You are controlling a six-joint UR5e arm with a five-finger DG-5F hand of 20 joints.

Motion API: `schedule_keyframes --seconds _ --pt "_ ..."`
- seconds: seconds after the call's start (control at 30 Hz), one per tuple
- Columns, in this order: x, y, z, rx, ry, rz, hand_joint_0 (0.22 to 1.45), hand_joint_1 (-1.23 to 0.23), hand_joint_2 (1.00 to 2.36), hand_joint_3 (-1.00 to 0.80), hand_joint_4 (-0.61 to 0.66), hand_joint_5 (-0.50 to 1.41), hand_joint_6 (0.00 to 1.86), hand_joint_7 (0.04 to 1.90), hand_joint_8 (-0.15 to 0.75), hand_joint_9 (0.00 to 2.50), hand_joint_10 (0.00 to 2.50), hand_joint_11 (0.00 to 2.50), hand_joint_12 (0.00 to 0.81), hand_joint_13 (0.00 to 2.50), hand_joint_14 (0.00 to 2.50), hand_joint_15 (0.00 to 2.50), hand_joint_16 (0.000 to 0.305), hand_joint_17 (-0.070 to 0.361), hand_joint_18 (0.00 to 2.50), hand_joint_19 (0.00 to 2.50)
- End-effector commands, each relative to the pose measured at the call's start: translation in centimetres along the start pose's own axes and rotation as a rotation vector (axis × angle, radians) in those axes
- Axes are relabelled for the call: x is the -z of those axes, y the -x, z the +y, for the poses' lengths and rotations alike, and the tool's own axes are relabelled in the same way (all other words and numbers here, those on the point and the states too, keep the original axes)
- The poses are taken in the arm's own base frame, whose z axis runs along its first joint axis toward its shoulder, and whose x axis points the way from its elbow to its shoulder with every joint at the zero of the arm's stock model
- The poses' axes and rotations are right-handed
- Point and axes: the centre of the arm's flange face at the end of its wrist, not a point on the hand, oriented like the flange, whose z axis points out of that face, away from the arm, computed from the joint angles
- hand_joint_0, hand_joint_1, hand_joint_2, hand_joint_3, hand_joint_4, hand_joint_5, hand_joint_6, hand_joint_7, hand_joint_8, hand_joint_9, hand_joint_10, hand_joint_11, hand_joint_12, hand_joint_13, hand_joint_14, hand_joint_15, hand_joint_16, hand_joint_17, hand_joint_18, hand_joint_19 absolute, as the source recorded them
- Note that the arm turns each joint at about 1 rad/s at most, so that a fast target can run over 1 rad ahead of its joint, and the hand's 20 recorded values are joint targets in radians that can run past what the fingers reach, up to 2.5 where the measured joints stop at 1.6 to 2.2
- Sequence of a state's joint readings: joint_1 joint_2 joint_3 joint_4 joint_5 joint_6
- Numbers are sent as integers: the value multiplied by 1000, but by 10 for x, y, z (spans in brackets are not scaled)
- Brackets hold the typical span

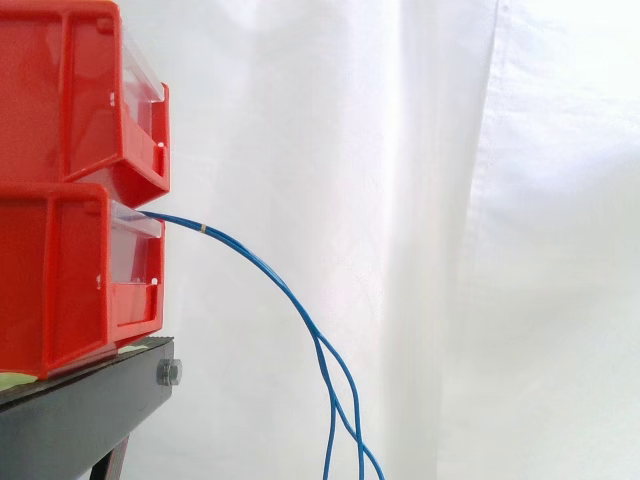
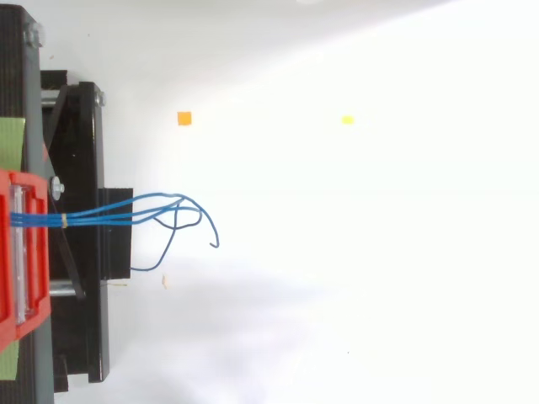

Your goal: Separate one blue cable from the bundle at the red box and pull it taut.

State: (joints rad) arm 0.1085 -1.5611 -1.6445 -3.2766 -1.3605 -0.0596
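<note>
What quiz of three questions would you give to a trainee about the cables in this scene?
1. True or false: the blue cables hang slack in a downward curve.
2. What binds the cables together? A. a small yellowish band B. a black clip C. a strip of red tape
3. Fill in: of the two stacked, the cables come out of the ___ red bin.
Key: 1 true; 2 A; 3 lower.
</note>
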Motion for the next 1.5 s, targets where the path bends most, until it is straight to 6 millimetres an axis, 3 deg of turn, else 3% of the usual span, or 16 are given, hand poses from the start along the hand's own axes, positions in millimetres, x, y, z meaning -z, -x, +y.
schedule_keyframes --seconds 0.0,0.57,0.7,0.87,1.17,1.47 --pt "0 0 0 -1 1 0 541 -611 1003 -453 205 -207 502 806 272 569 8 366 346 564 11 348 49 110 378 484" --pt "-3 0 0 0 8 -12 548 -608 1004 -443 218 -203 502 804 279 592 9 380 347 589 12 353 50 112 411 500" --pt "-35 -4 -26 -9 -10 -45 549 -608 1003 -443 219 -202 502 803 279 594 9 381 348 591 13 353 49 111 412 500" --pt "-56 -9 -42 -15 -3 -47 552 -608 1003 -443 221 -202 502 807 280 597 9 373 348 592 12 354 49 111 412 500" --pt "-90 -14 -54 -20 97 -92 553 -610 1003 -441 226 -200 502 804 281 601 9 383 349 598 12 354 49 110 419 493" --pt "-123 -22 -82 18 121 -113 554 -610 1004 -443 232 -198 502 803 282 601 9 383 350 594 12 353 49 110 420 499"
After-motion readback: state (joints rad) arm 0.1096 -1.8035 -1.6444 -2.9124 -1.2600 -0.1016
